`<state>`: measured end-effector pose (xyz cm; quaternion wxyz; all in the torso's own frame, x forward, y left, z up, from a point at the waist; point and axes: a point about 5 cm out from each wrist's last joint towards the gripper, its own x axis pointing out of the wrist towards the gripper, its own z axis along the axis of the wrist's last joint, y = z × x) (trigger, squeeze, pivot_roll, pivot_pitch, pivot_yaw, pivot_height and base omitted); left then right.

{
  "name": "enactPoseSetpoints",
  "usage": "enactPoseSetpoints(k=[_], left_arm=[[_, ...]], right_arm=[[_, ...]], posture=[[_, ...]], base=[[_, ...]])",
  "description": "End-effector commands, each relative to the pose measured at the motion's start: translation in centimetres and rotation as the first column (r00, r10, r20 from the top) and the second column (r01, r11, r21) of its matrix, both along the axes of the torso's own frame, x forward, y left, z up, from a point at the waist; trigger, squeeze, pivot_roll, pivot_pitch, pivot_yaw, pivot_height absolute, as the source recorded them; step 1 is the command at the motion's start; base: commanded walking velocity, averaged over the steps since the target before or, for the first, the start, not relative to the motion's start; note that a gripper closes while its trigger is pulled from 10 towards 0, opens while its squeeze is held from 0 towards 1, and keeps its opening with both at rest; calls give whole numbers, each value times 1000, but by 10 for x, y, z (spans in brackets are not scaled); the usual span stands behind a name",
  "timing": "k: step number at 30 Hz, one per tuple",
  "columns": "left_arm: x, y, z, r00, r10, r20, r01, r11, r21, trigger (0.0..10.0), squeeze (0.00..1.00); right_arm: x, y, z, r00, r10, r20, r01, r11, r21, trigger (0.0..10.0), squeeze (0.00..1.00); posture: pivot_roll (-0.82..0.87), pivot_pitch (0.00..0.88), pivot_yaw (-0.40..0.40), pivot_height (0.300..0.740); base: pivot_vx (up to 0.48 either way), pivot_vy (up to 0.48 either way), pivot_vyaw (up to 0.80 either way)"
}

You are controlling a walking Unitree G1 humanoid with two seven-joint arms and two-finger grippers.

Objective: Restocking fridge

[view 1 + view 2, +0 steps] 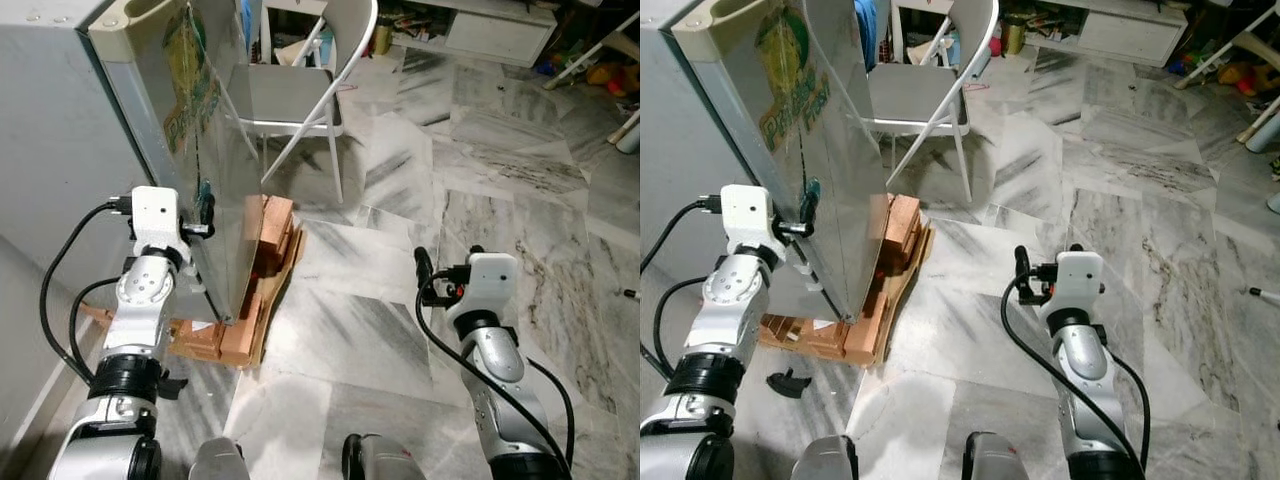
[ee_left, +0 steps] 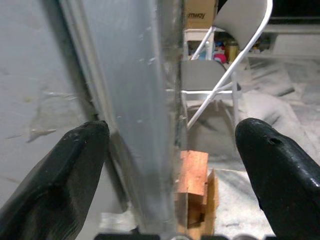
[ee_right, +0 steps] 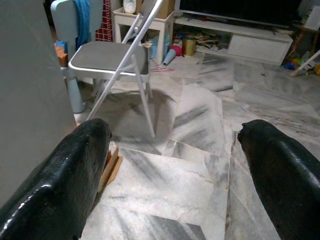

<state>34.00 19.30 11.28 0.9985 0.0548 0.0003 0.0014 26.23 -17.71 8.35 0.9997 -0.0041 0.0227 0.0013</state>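
1. The left gripper (image 1: 205,215) is raised at the edge of the fridge door (image 1: 205,150); its two fingers are spread wide, one on each side of the door edge; in the left wrist view the fingers (image 2: 60,175) stand apart with the door (image 2: 135,100) between them; I cannot tell if a finger touches the metal.
2. The fridge (image 1: 50,150) is a grey box just to the left of this gripper; the door is shut, with a green and yellow sticker (image 1: 790,90) on its face.
3. Below the left gripper, the fridge stands on wooden blocks (image 1: 250,300); they lie on the floor under the door, stacked in a flat pile.
4. The right gripper (image 1: 424,265) is held low over the marble floor (image 1: 400,200), well apart from the fridge; its fingers are spread wide and nothing is between them; the right wrist view shows both fingers (image 3: 65,180) far from each other with the floor beyond.
5. Ahead of both grippers, beyond the door, stands a white folding chair (image 1: 300,100) with a grey seat; it is near the far edge of the door.
6. Far behind the chair a low white cabinet (image 1: 490,30) stands against the wall, with small items around it, too small to tell.
7. A small black piece (image 1: 788,381) lies on the floor below the left arm, near the blocks.
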Motion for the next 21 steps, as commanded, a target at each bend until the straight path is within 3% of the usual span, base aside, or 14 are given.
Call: enactPoseSetpoints(k=[1,6,12,21], left_arm=[[2,-6,-3,1000,-18,-8,18,1000,10,10000,0],[10,-17,-3,999,-40,-27,40,999,4,10000,0],[26,-27,11,998,-59,-8,60,998,13,10000,0],[28,-14,6,999,16,-40,-15,1000,27,10000,0]], right_arm=[[-2,-3,1,1000,-8,-5,8,1000,0,10000,0],[-3,-2,1,1000,4,-10,-4,1000,-2,10000,0],[-11,-7,-4,999,35,-34,-35,999,-25,10000,0],[-17,-10,-7,998,29,-53,-31,999,-26,10000,0]], posture=[[-7,124,-39,740],[-9,122,-43,740],[-14,120,-42,740],[-21,124,-36,740]], base=[[0,0,0],[0,0,0],[0,0,0],[0,0,0]])
